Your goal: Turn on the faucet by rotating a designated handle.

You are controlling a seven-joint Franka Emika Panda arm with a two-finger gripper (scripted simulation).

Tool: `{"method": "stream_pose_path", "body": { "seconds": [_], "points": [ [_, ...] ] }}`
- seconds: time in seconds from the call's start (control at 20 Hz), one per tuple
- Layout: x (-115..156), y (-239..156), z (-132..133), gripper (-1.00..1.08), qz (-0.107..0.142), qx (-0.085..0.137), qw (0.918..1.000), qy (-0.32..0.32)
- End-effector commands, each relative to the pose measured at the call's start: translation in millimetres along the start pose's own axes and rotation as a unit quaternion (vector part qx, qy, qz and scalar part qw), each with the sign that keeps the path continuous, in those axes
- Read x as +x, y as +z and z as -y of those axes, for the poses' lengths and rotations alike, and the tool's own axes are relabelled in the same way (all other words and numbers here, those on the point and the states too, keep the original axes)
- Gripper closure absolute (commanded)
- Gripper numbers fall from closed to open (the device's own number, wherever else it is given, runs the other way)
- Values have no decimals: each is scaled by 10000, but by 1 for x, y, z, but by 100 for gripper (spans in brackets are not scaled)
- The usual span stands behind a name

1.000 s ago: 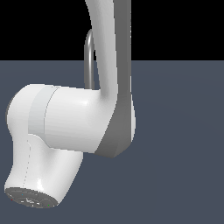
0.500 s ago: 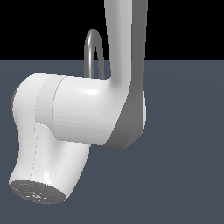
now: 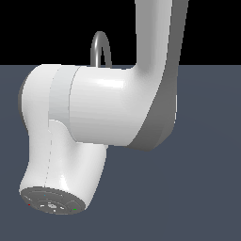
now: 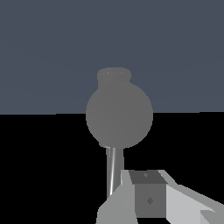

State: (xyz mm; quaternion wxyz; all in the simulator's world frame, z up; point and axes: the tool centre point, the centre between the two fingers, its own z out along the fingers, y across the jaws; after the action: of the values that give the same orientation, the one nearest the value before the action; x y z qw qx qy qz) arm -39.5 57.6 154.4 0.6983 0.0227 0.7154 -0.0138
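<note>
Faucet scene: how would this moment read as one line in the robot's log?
arm: fills exterior view, hiding faucet except spout top | wrist view: faucet body ahead, thin rod, likely the spout, beside gripper | contact: cannot tell | jaws: unclear

Robot arm shifting toward exterior view's right across the three exterior pictures. Upright link moving right, uncovering more of faucet: earlier only left side of arched spout showing beside link, now whole top of arch standing clear of it. Bulky elbow joint and its round end cap drifting slightly right and sitting a little higher in picture. Arm turning slightly, more of grey underside showing on right edge.
</note>
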Motion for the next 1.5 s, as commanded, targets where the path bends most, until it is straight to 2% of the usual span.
{"method": "stream_pose_path", "body": {
  "seconds": [0.0,0.7,0.75,0.8,1.45],
  "points": [
    [0,0,0,108,-2,21,10000,10],
    [8,2,61,108,122,86,9999,-44],
    [8,2,61,108,122,86,9999,-44],
    [2,0,38,108,153,356,9992,127],
    [35,2,61,108,133,179,9997,16]
  ]
}}
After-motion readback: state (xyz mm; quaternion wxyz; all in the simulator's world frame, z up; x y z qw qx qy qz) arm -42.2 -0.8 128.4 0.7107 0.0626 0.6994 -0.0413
